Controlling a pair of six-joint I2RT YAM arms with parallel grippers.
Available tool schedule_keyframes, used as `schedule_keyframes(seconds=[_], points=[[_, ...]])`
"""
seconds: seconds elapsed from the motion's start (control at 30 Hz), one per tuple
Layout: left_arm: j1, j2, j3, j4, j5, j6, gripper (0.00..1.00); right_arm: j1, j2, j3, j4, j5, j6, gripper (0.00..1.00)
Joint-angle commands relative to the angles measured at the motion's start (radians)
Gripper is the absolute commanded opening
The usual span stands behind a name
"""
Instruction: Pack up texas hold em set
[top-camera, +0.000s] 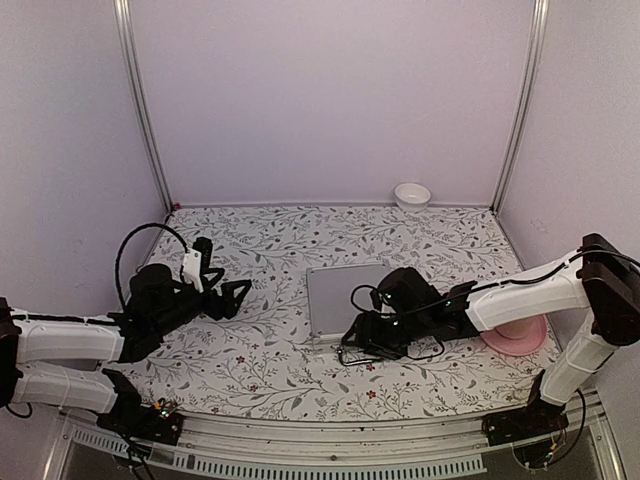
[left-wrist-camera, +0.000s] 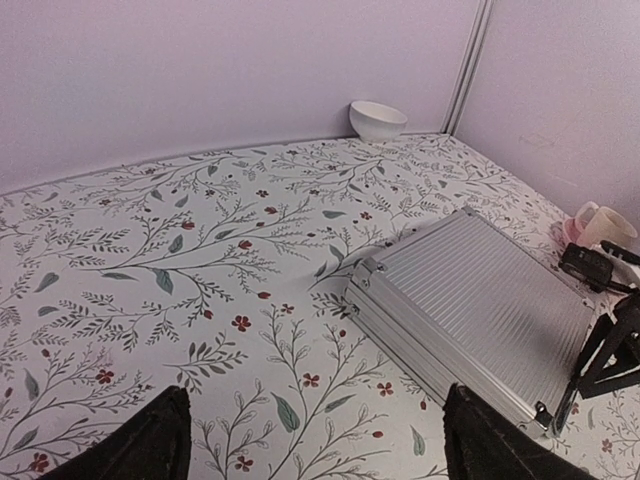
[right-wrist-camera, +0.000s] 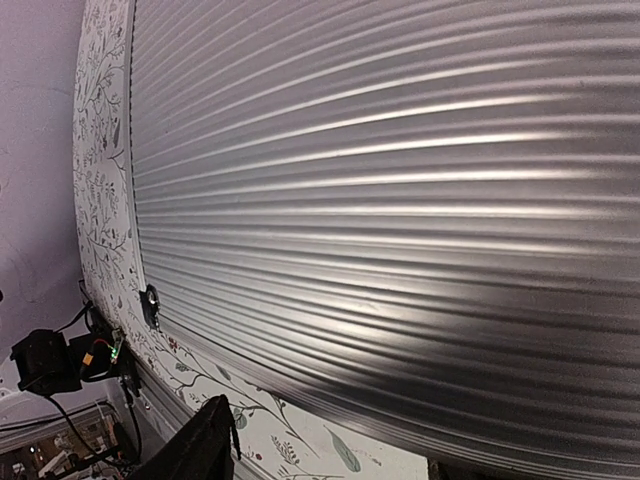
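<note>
Two sets of jaws work from my near side of the desk, and the right jaws are much the closer to the job. They sit low at the near edge of the briefcase, spread apart and holding nothing. Their wrist camera sees almost nothing but the ribbed silver lid, so they are just above or against it; I cannot tell which. The left jaws hover off to the case's left, well apart from it. They are also wide open and empty, with both fingertips at the bottom of that wrist view and bare desk between them.

The briefcase lies flat and shut in the middle of the desk, with its long axis running from me toward the far wall. One long side faces the left arm, and that edge carries small metal fittings; latches or hinges, I cannot say. No cards, chips or button show anywhere, so I judge they are inside and only securing the case remains.

From the right jaws the lid spreads away and forward, which suits a press down or a reach along the near edge. The pink plate and cup sit by the right arm, clear of the case. The white bowl is far back against the wall.
</note>
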Motion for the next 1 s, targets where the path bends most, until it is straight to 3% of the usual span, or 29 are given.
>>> schedule_keyframes(seconds=[0.0,0.97], points=[[0.005,0.007,0.016,0.002,-0.003,0.019,0.87,-0.006,-0.021,-0.001,0.059,-0.008,0.008,0.64],[0.005,0.018,0.025,-0.004,0.004,0.02,0.87,-0.003,-0.028,-0.001,0.107,-0.037,0.022,0.64]])
